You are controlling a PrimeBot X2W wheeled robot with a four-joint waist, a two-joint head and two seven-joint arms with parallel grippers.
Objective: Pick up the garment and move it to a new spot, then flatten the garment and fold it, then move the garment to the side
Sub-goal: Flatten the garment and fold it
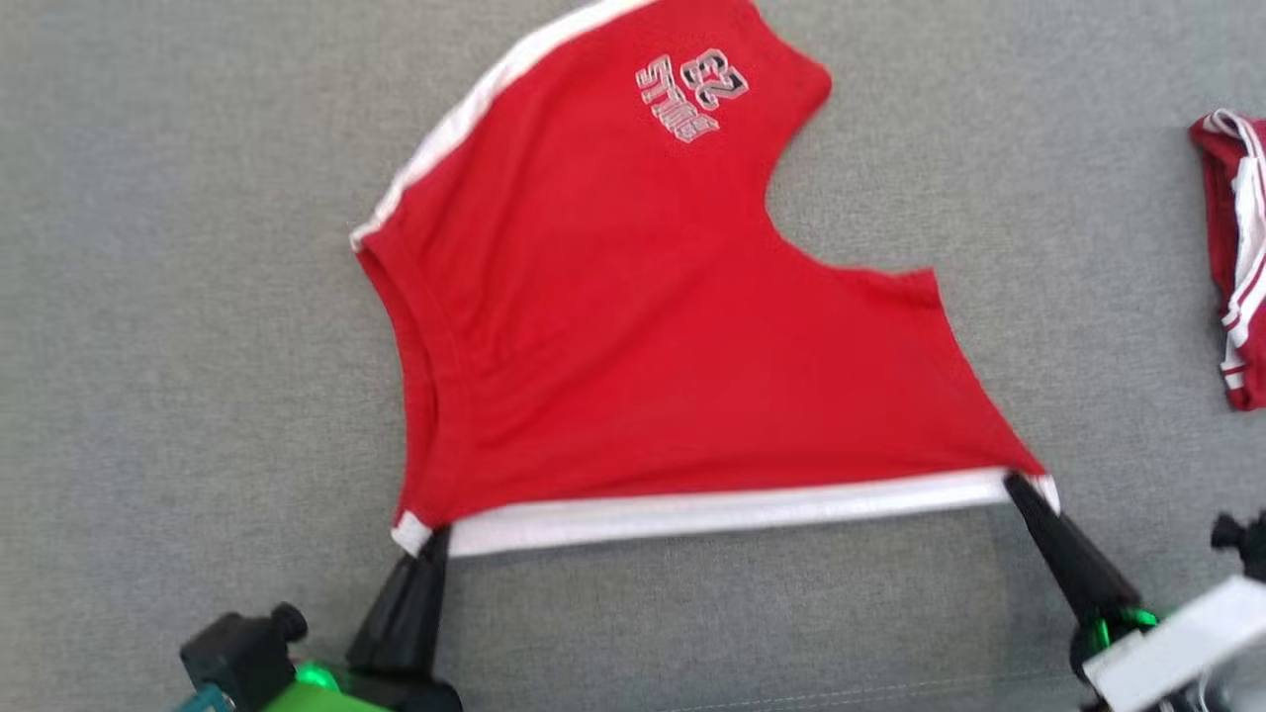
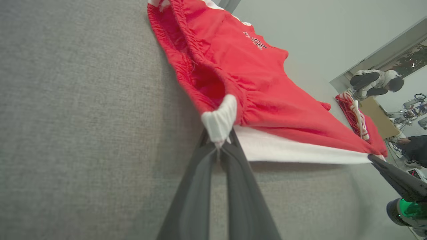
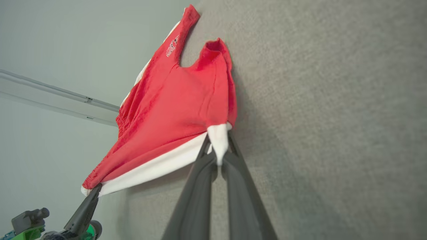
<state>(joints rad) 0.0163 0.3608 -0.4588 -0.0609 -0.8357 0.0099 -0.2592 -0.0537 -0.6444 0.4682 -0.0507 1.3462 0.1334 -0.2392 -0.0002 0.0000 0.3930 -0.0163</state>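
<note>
Red shorts (image 1: 633, 326): white edge (image 1: 712, 509) taut between left hand (image 1: 433, 539) and right hand (image 1: 1014, 487), each pinching a corner; rest spread beyond them on table (image 1: 148, 297), presumably for flattening.

Grey woven cloth surface (image 1: 148, 297) spreads wide, flat and plain. Over at its right edge sits a bundle (image 1: 1236, 257), red with white stripes, bunched up and lying alone on the cloth. Past it, a brown board (image 2: 377, 116), and there's a person (image 2: 373, 80) in a pale top and dark trousers, crouched and bent forward by the pale wall (image 2: 300, 26). Cluttered equipment beyond, too small to make out. On the other side, a pale rail (image 3: 50, 96) runs along the wall.
</note>
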